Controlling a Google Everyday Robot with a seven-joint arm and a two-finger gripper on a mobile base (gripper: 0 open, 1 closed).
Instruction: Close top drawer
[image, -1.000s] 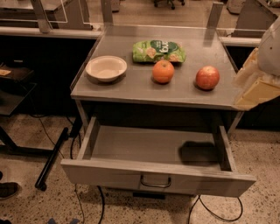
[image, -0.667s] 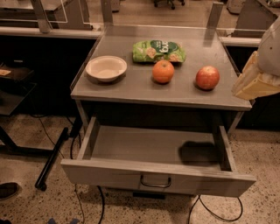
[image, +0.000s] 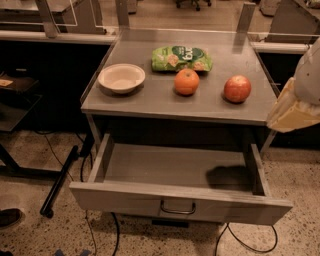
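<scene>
I am watching from the one camera, looking down on a grey metal table that stands on a speckled floor. The top drawer is pulled well out toward the camera from under the tabletop. Its wide flat front panel hangs low in the frame, and a small dark loop handle sits at the panel's centre. A dark shadow lies on the drawer's grey floor near its right wall.

The gripper is at the right edge of the frame, a tan piece below the arm's white rounded link. It sits just off the table's right front corner, above the drawer's right side and apart from the drawer. I cannot tell from here whether it is parted or closed.

Four things sit on the tabletop:
- A pale round bowl stands upright at the left.
- A green snack bag lies flat toward the back.
- An orange sits just in front of the bag.
- A red apple sits to the right of the orange, with a gap between them.

The bag carries large white lettering that is upside down from this view, and I cannot read a brand or word from it. No other writing is legible.

Black cables trail on the floor beneath the drawer front. A black bar slants across the floor to the left of the table.
</scene>
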